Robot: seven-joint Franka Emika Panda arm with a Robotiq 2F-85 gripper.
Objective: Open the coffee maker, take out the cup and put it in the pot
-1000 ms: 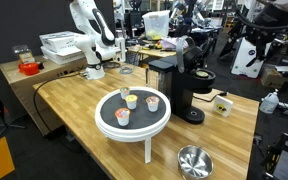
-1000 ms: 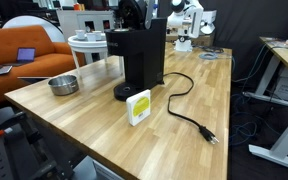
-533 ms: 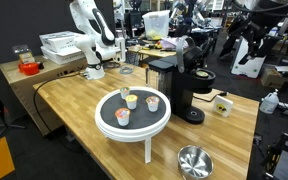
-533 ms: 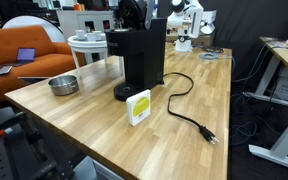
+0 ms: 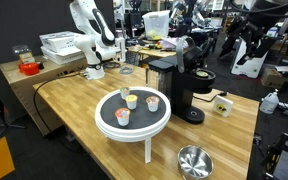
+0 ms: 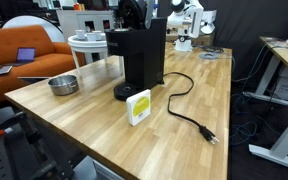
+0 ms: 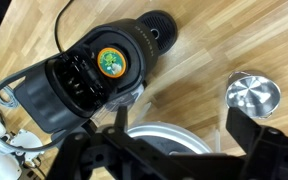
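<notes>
The black coffee maker (image 5: 174, 85) stands in the middle of the wooden table and shows in both exterior views (image 6: 139, 55). In the wrist view its hinged top (image 7: 54, 95) is swung open. The cup (image 7: 111, 62), a small pod with a green and yellow top, sits in the chamber. The steel pot (image 5: 194, 160) rests on the table apart from the machine, and also shows in the wrist view (image 7: 254, 95) and an exterior view (image 6: 63, 85). My gripper (image 7: 181, 121) is open and empty, high above the machine. In an exterior view it is a dark shape (image 5: 187, 47) up and to the right of the coffee maker.
A white pedestal tray (image 5: 144, 130) with four small cups stands beside the machine, and its rim shows in the wrist view (image 7: 169, 135). A yellow and white box (image 6: 139, 107) and a black power cord (image 6: 189, 115) lie on the table. An orange couch (image 6: 14, 50) stands beyond the table.
</notes>
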